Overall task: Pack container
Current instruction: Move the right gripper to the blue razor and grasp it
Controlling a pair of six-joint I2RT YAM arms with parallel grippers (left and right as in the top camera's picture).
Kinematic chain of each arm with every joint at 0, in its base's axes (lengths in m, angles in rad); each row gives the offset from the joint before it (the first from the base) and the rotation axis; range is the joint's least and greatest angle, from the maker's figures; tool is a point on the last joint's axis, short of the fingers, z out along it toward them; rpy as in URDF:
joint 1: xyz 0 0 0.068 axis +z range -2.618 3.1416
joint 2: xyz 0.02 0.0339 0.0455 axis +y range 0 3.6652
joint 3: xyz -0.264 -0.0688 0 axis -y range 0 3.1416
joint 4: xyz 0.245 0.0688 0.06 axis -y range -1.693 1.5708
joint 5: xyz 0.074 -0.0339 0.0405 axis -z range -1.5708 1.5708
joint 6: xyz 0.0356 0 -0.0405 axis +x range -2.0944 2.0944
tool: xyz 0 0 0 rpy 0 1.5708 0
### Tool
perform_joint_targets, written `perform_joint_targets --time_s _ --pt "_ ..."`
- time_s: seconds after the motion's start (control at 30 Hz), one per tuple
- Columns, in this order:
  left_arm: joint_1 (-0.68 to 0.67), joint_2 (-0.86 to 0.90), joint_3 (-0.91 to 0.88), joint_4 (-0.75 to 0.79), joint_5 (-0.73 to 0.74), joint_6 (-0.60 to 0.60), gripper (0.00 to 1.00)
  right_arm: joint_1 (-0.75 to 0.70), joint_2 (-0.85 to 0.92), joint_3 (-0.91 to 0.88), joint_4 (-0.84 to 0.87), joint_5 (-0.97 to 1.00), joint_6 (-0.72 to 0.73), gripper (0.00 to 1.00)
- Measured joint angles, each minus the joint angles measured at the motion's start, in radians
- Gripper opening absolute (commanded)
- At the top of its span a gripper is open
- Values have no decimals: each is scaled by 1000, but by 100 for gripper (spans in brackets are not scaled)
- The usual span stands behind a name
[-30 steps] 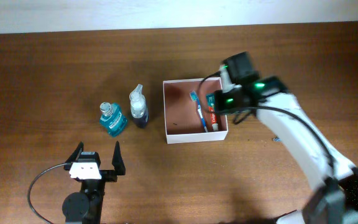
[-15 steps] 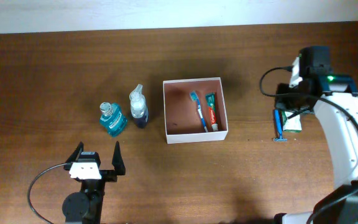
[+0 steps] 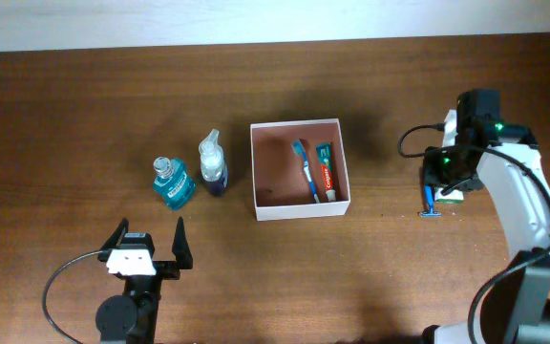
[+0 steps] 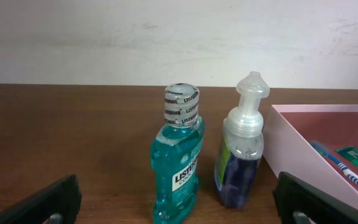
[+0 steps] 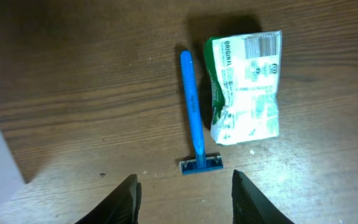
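Overhead: your container [image 3: 273, 177] sits mid-table, open side up. A toothbrush [image 3: 306, 173] and a toothpaste tube [image 3: 326, 174] lie side by side on its floor toward 3 o'clock. At the container's 9 o'clock, the foam pump bottle [image 3: 214, 165] is just beside the wall, with the teal mouthwash bottle [image 3: 171, 182] next to it. Left gripper [image 3: 149, 239] is at the container's 7 o'clock, spread wide and empty. Right gripper [image 3: 444, 175] is out at 3 o'clock, over a blue razor [image 3: 430, 203] and a green-white packet [image 3: 453, 194].

Left wrist: its fingers [image 4: 42, 202] are far apart at the bottom corners, with nothing between them. Both bottles stand upright straight ahead. The container wall runs at 3 o'clock.

Right wrist: both fingers [image 5: 127, 198] are parted and hold nothing. The razor lies at 12 o'clock with its head toward the fingers. The packet is just beside the razor's handle on the 3 o'clock side.
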Motion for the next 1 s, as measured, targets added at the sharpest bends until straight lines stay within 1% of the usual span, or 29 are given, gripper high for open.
perform_joint_targets --time_s 0.1,0.17,0.4,0.7,0.73,0.8,1.0 --pt "0 0 0 0 0 0 99 0 24 -25 43 0 -24 39" --pt "0 0 0 0 0 0 99 0 44 -34 59 0 -38 36" --pt "0 0 0 0 0 0 100 0 115 -39 68 -5 -91 35" --pt "0 0 0 0 0 0 99 0 207 -39 81 -5 -107 34" --pt "0 0 0 0 0 0 99 0 219 -39 83 -5 -107 31" --pt "0 0 0 0 0 0 99 0 240 -39 86 -5 -109 30" --pt "0 0 0 0 0 0 99 0 269 -39 89 -4 -109 29"
